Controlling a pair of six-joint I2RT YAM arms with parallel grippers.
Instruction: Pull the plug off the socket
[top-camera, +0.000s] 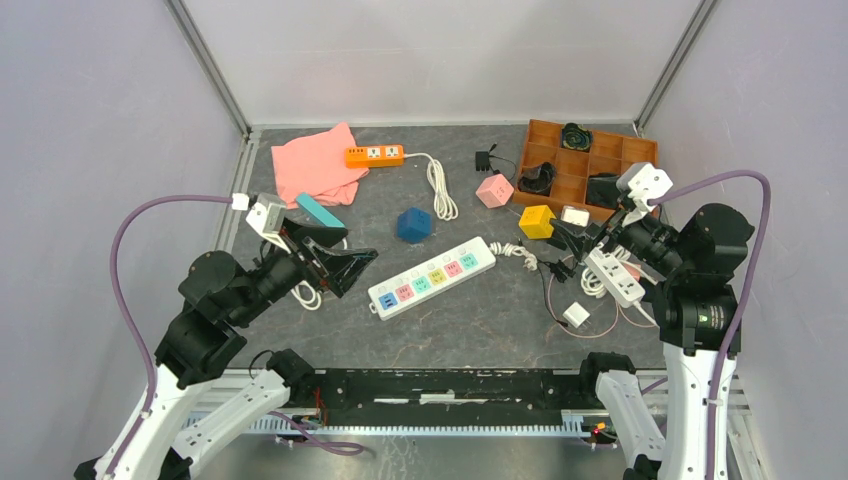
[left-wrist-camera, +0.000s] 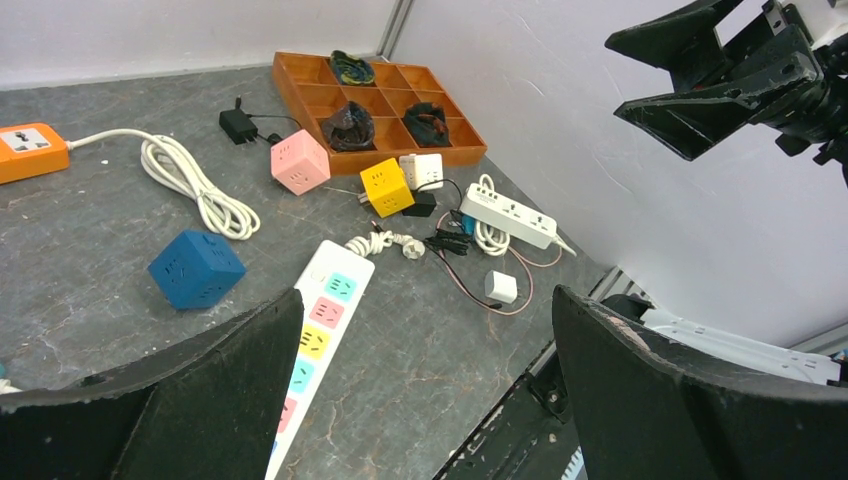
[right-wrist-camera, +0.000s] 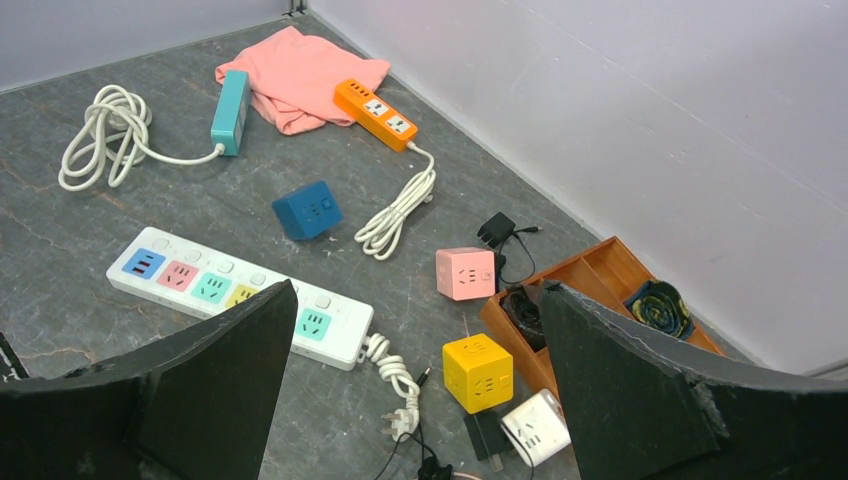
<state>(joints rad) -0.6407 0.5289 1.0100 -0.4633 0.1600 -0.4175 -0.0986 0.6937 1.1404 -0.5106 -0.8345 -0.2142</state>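
The socket (top-camera: 432, 277), a long white power strip with pastel outlets, lies flat mid-table; it also shows in the left wrist view (left-wrist-camera: 322, 318) and the right wrist view (right-wrist-camera: 238, 288). The outlets I can see hold no plug. Its own white cord is coiled at its right end, and that cord's plug (right-wrist-camera: 405, 425) lies loose on the table (top-camera: 518, 254). My left gripper (top-camera: 348, 262) is open and empty, above the table just left of the strip (left-wrist-camera: 425, 300). My right gripper (top-camera: 570, 245) is open and empty, hovering right of the cord (right-wrist-camera: 415, 290).
Blue cube (top-camera: 413, 224), pink cube (top-camera: 494, 190) and yellow cube (top-camera: 536, 221) stand behind the strip. An orange strip (top-camera: 375, 155), pink cloth (top-camera: 315, 165) and teal strip (top-camera: 320, 210) lie back left. A wooden tray (top-camera: 600, 150), plain white strip (top-camera: 615, 277) and small white charger (top-camera: 577, 314) are on the right.
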